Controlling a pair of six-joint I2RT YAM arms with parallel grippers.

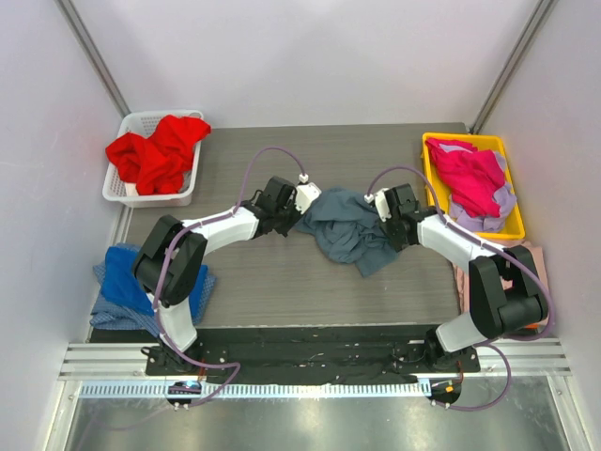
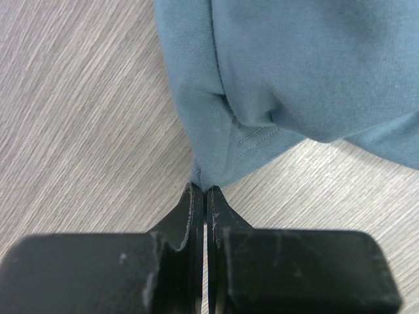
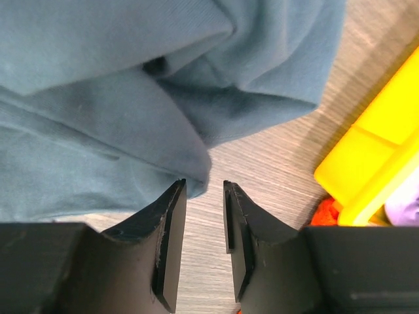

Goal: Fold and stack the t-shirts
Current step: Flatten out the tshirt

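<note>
centre: t-shirt (image 1: pixel 349 235) | rear left: basket (image 1: pixel 131 127) (shirt (image 1: pixel 155 150) inside) | rear right: bin (image 1: pixel 474 139)

Materials and finishes:
slate blue-grey t-shirt (image 1: pixel 349 230): soft matt cloth, fine weave, stitched hem. Table (image 1: pixel 272 282): grey wood-grain, matt, finely streaked. Left gripper (image 2: pixel 200 191), right gripper (image 3: pixel 204 190): black matt plastic, scuffed edges. Yellow tray (image 1: pixel 467 139): smooth glossy plastic. White basket (image 1: pixel 141 117): perforated plastic. Red t-shirt (image 1: pixel 155 155), magenta t-shirt (image 1: pixel 470 174), royal blue t-shirt (image 1: pixel 117 282): matt cloth. Rail (image 1: pixel 113 362) at table's near edge: bare metal.
</note>
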